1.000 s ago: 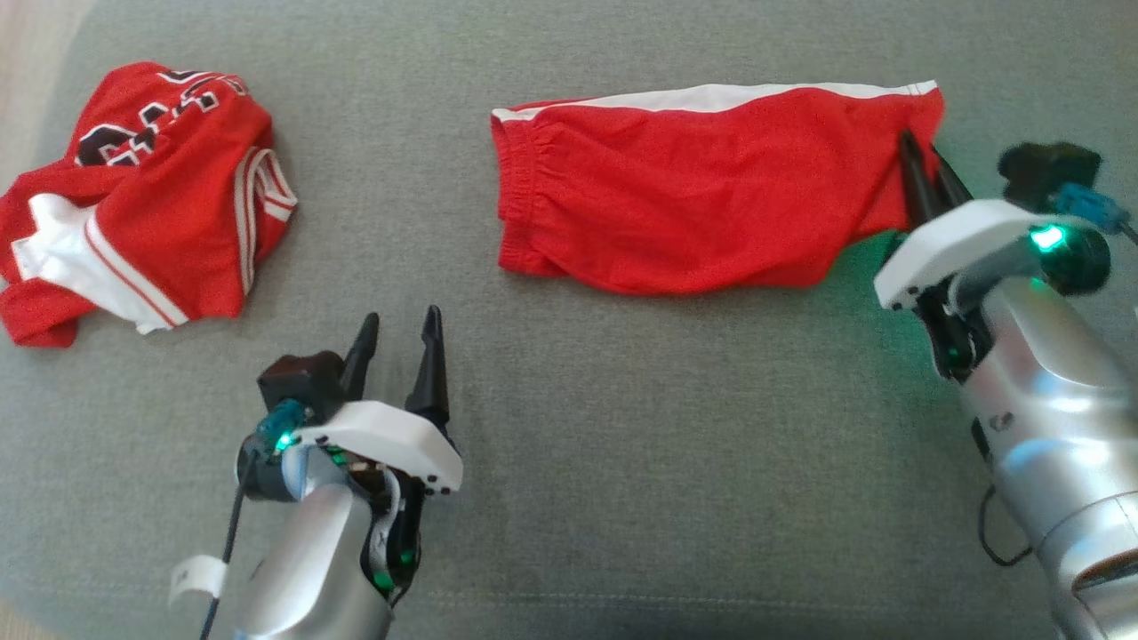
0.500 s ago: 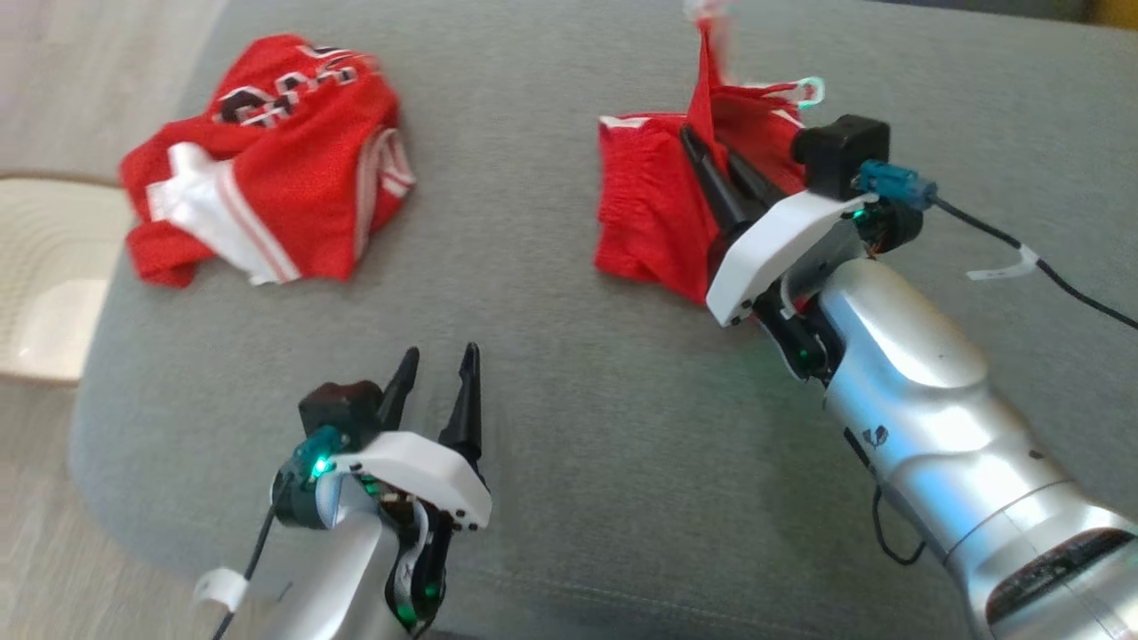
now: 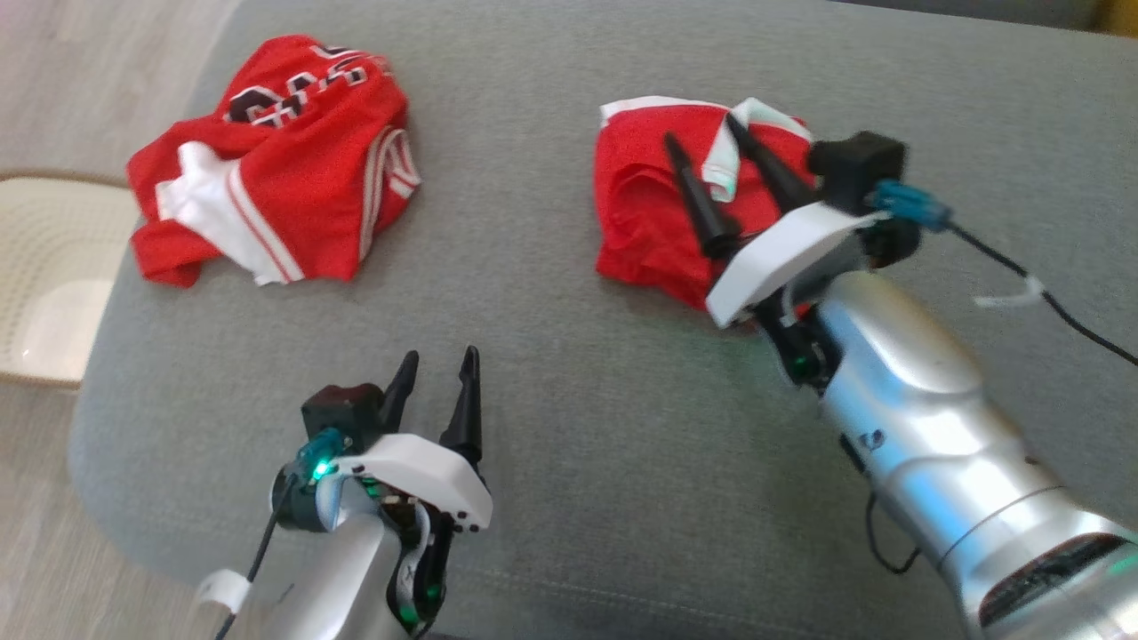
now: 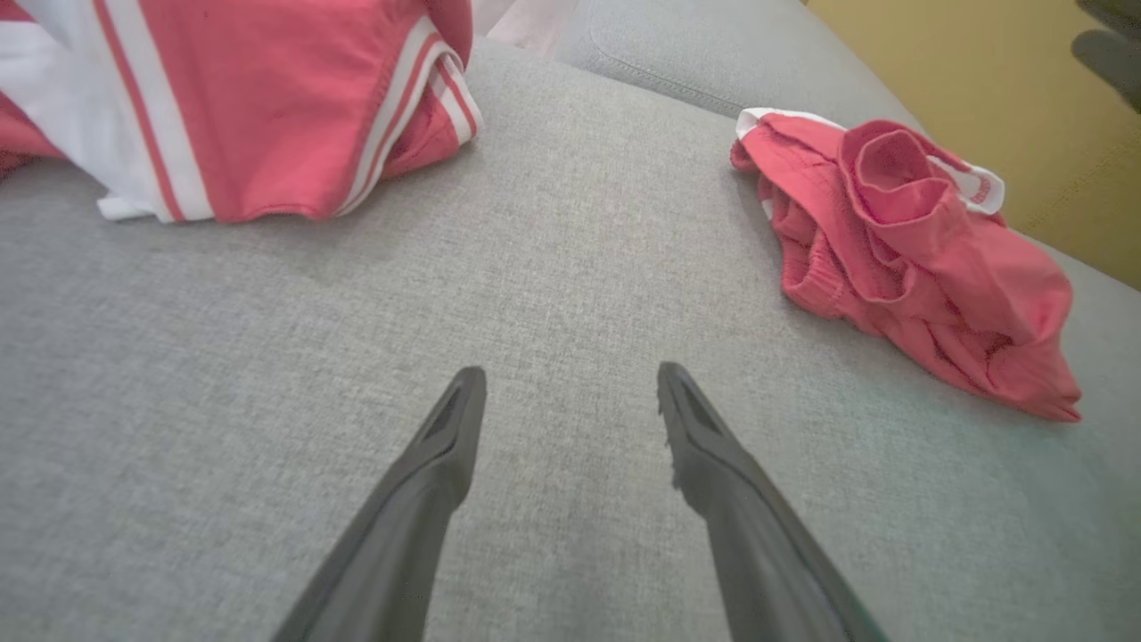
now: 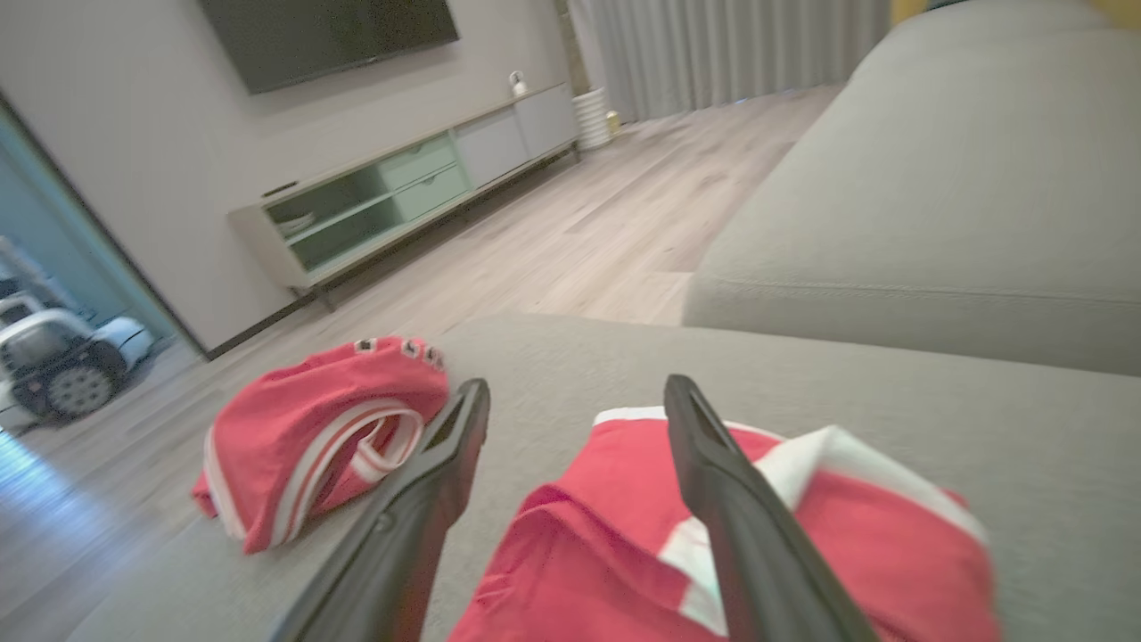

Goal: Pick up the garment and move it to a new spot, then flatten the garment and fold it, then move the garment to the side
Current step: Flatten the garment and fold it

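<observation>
While the right tool gapes empty over them, the red shorts lie bunched on the sofa — well apart from the jersey.
Left tool: wide open, empty, nearer the jersey.

Fingers of right gripper now apart, red shorts freed, no longer lifted.

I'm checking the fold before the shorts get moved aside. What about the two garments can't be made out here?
Head view: the near right corner of the shorts is hidden behind the right gripper.
Head view: lettering on the jersey is crumpled into folds, unreadable.
Right wrist view: the shorts are cut off by the bottom edge, their white trim blurred.
Left wrist view: the jersey runs off the top and left edges.
</observation>
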